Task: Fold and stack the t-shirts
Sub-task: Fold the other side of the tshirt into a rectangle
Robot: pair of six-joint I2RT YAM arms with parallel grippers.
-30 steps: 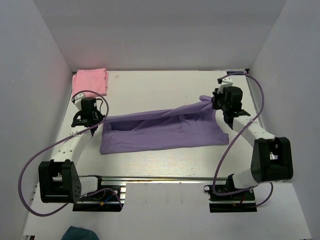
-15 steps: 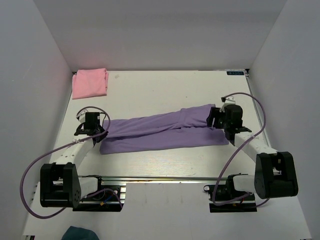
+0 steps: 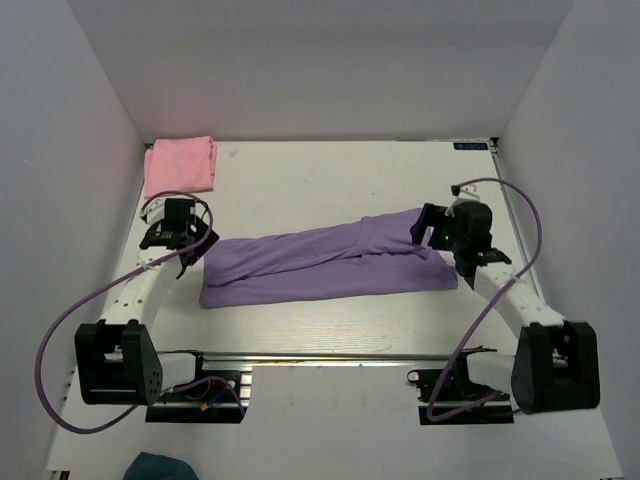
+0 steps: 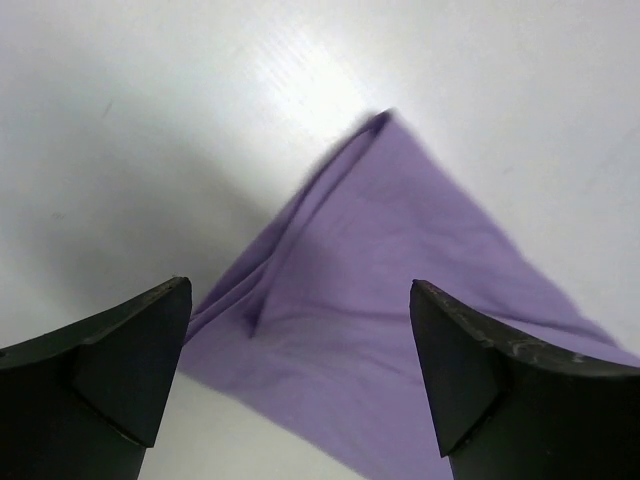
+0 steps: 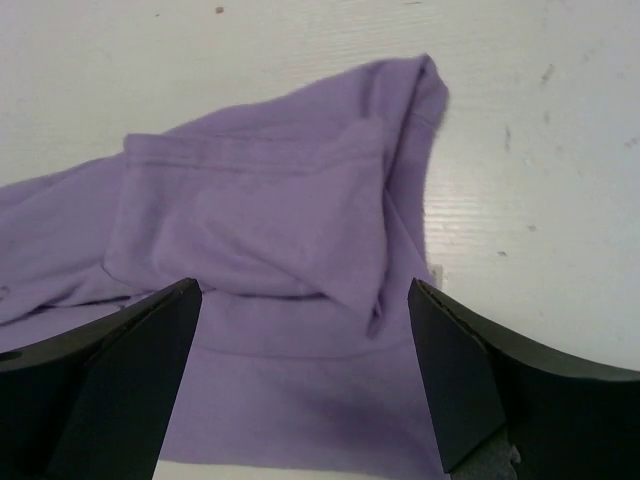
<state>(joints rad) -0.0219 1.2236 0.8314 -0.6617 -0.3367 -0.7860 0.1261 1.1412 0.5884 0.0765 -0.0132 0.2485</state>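
The lavender-purple t-shirt (image 3: 320, 265) lies folded into a long band across the middle of the table (image 3: 320, 180). My left gripper (image 3: 193, 248) hovers open over its left end, the pointed corner (image 4: 380, 125) showing beyond my fingers (image 4: 130, 350). My right gripper (image 3: 424, 228) hovers open above the right end, where a sleeve fold (image 5: 260, 210) lies flat on the layer below. Neither gripper (image 4: 298, 300) (image 5: 302, 290) has cloth in it. The pink t-shirt (image 3: 180, 165) sits folded in the far left corner.
White walls (image 3: 90, 200) close in the table on the left, right and back. A metal rail (image 3: 320, 357) runs along the near edge between the arm bases. Purple cables (image 3: 60, 340) loop beside each arm. A dark teal thing (image 3: 160, 468) lies below the left base.
Both grippers have opened and let go of the purple shirt. Its lifted upper layer has come down onto the lower one, and both grippers have moved slightly toward the near edge.
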